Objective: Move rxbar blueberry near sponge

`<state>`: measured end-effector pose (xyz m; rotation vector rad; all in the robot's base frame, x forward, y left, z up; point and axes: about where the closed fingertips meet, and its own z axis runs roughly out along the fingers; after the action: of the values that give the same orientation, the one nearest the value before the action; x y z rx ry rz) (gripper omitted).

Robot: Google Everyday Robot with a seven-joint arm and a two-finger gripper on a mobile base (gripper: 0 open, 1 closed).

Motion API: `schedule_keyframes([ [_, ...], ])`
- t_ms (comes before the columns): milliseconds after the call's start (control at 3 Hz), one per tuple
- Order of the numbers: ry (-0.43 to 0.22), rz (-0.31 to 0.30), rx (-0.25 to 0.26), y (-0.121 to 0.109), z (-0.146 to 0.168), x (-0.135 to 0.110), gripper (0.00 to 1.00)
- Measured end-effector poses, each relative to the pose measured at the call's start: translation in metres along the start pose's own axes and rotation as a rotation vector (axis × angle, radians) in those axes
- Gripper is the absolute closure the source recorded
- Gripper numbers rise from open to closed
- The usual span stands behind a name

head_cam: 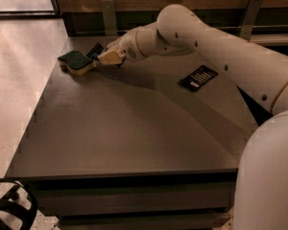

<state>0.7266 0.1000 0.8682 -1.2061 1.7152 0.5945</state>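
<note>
The sponge [77, 62], dark green on top over pale yellow foam, lies at the far left of the grey table [134, 128]. My gripper [107, 56] is low over the table just right of the sponge, almost touching it. It is shut on the rxbar blueberry [94, 50], a dark flat wrapper. Only the wrapper's end shows, sticking out behind the tan fingers [111, 57] beside the sponge. The rest of the bar is hidden by the gripper.
A smaller black packet with white print [198, 77] lies at the right of the table. My white arm [221, 51] spans the back right. A wooden wall with metal brackets [108, 13] runs behind the table. The floor [19, 80] drops away on the left.
</note>
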Motion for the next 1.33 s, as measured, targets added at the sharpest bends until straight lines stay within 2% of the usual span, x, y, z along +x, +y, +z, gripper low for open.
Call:
schedule_keyframes([
  [333,-0.015,0.043,-0.006,-0.003,0.019,0.029,1.00],
  [667,-0.016,0.097,0.010,-0.008,0.028,0.060,1.00],
  [1000,-0.016,0.097,0.010,-0.008,0.024,0.052,0.82],
  [1333,-0.016,0.097,0.010,-0.009,0.023,0.049,0.59],
])
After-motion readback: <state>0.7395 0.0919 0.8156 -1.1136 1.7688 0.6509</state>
